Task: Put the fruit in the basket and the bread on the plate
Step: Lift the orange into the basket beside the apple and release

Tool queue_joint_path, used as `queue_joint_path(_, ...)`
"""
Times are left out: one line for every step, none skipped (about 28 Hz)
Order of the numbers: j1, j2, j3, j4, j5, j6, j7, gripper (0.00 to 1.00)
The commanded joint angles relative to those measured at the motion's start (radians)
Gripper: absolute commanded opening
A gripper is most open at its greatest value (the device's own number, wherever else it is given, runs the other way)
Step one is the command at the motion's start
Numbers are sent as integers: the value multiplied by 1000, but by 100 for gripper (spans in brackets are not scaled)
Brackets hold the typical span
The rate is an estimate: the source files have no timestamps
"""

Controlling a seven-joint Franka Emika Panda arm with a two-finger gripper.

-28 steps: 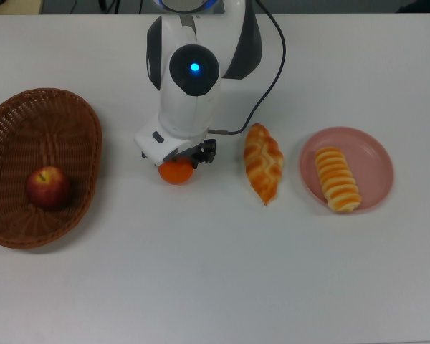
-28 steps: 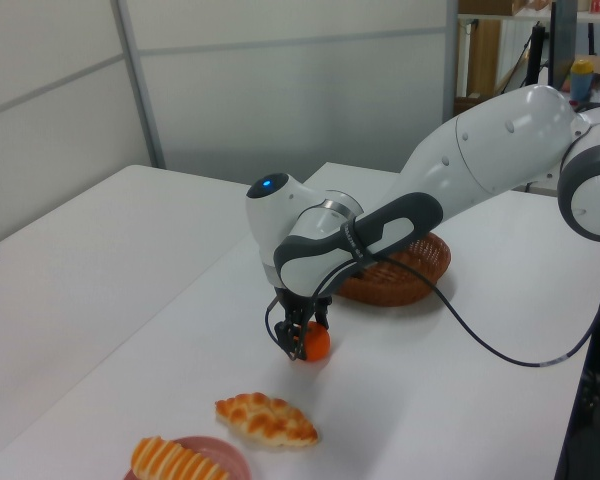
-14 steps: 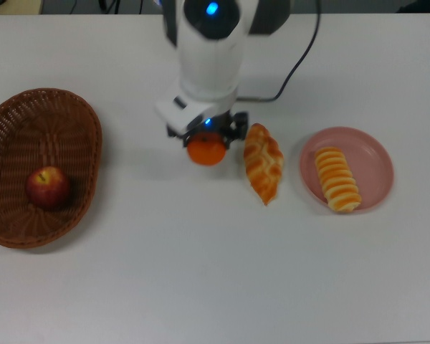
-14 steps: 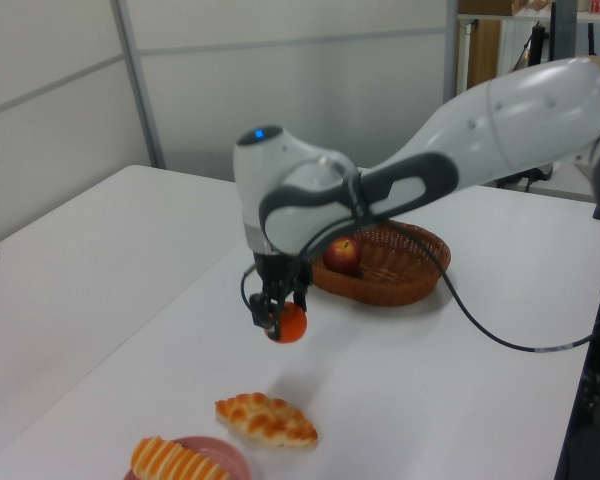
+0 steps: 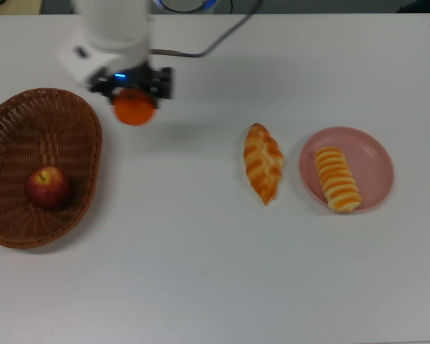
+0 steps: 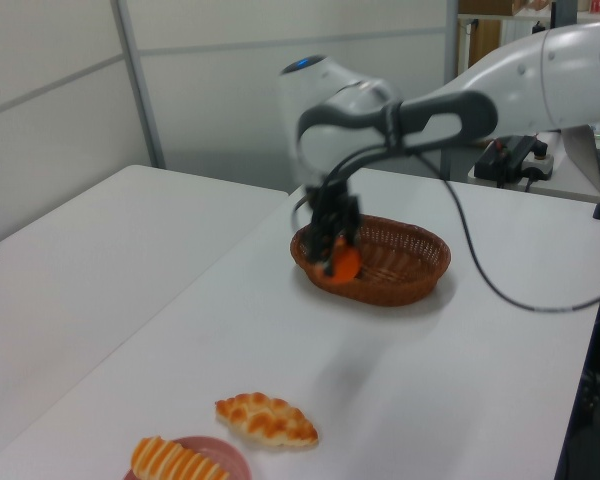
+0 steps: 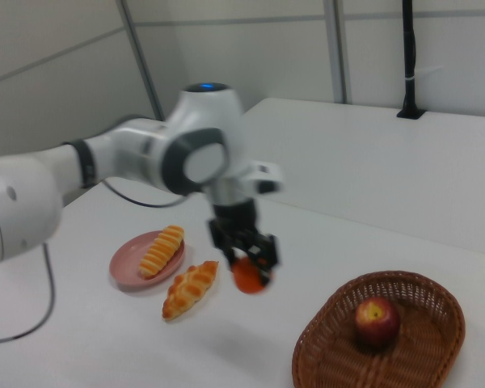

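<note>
Your gripper (image 5: 134, 89) is clamped on the mandarin (image 5: 134, 109), fingers pinched against its sides, fruit hanging below them, clear of the table (image 5: 215, 272). In the top view it sits just off the basket's (image 5: 93, 154) upper right rim, not over the bowl. In the left view the mandarin (image 6: 345, 263) overlaps the basket's (image 6: 420, 280) near wall, gripper (image 6: 332, 240) above it. In the right view you see the gripper (image 7: 246, 250) and mandarin (image 7: 247, 276) in the air between the loaf (image 7: 191, 288) and the basket (image 7: 323, 364), a gap on both sides.

Apple (image 5: 48, 188) is in the basket, just below the middle of the bowl in the top view, resting on the weave. The right view shows the apple (image 7: 377, 322) there too. In the left view you can't see it; gripper and mandarin cover that part.

Roll (image 5: 337, 179) lies on the plate (image 5: 376, 154), long axis roughly up-down in the top view, fully inside the rim. Same in the right view: roll (image 7: 162, 250) on plate (image 7: 125, 267).

Loaf (image 5: 263, 163) is on the bare table just to the top view's left of the plate, near but not touching, pointed ends up and down. In the left view the loaf (image 6: 267, 419) lies beside the plate (image 6: 220, 452), with the roll (image 6: 175, 463) at the bottom edge.
</note>
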Motion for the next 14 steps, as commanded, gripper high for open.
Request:
queue_joint_path(-114,-2,0,-20,21,-14,-80,16)
queue_joint_path(-128,1,1,-23,21,-12,-95,16)
queue_joint_path(-140,7,0,-29,21,-9,-108,16)
queue_joint_path(-167,24,0,-43,18,3,-118,16)
queue_joint_path(-186,33,0,-45,15,18,-120,16)
queue_joint_path(-200,49,0,-45,15,41,-120,16)
queue_joint_path(-210,65,0,-46,15,69,-120,16)
queue_joint_path(-220,81,0,-48,15,100,-118,16)
queue_joint_path(-240,110,0,-51,17,156,-118,17)
queue_joint_path(-252,122,0,-52,17,184,-118,17)
queue_joint_path(-261,134,0,-52,18,206,-118,17)
queue_joint_path(-267,144,0,-52,18,227,-118,17)
queue_joint_path(-272,153,0,-51,18,247,-114,17)
queue_joint_path(-275,159,0,-51,20,261,-114,17)
